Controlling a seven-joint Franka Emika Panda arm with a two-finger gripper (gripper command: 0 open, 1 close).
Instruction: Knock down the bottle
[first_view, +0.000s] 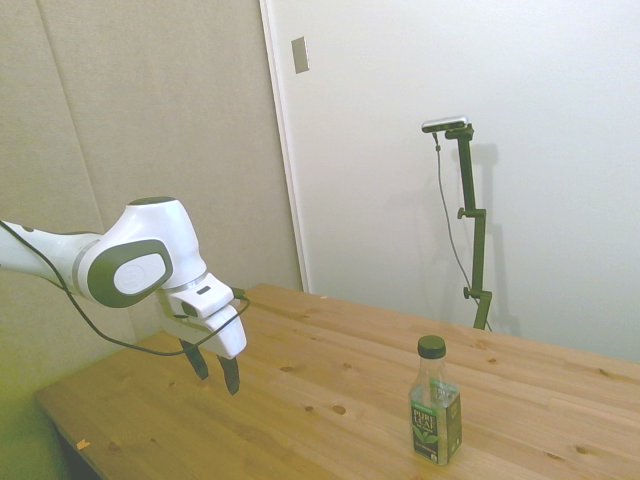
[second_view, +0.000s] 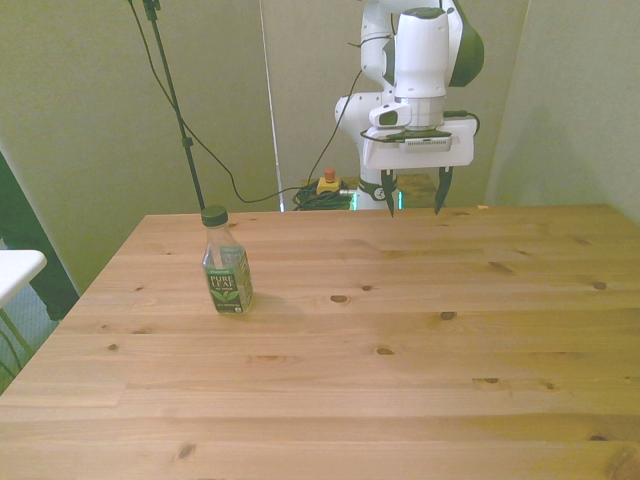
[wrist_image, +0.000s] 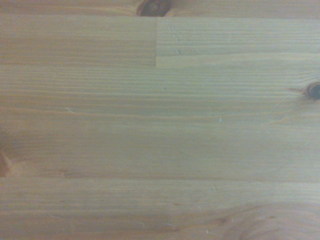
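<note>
The wooden table (second_view: 400, 340) is filling most of the front view, its top bare apart from one item, and the wrist view is showing nothing but a blurred patch of plank grain and knots, with no bottle in it. The white arm (first_view: 130, 262) is reaching in over the table's far edge area, and its gripper (second_view: 412, 197) is hanging above the wood near that edge, pointing downward; its two dark fingers (second_view: 389, 196) are standing spread apart with a clear gap between them, and they are holding nothing. The bottle (second_view: 226, 262) is standing upright on the table, well apart from the gripper, toward the front view's left; in the side view it (first_view: 435, 401) is sitting near the table's near corner, its dark green cap (first_view: 431, 347) on top and its green label facing outward. Judging by this, the task is barely starting: nothing is touching the bottle and it is not tipping at all. What is remaining is the whole job, namely carrying the gripper across to the bottle, lowering it to the height of the upper body or cap, and pushing sideways until it is falling over.
</note>
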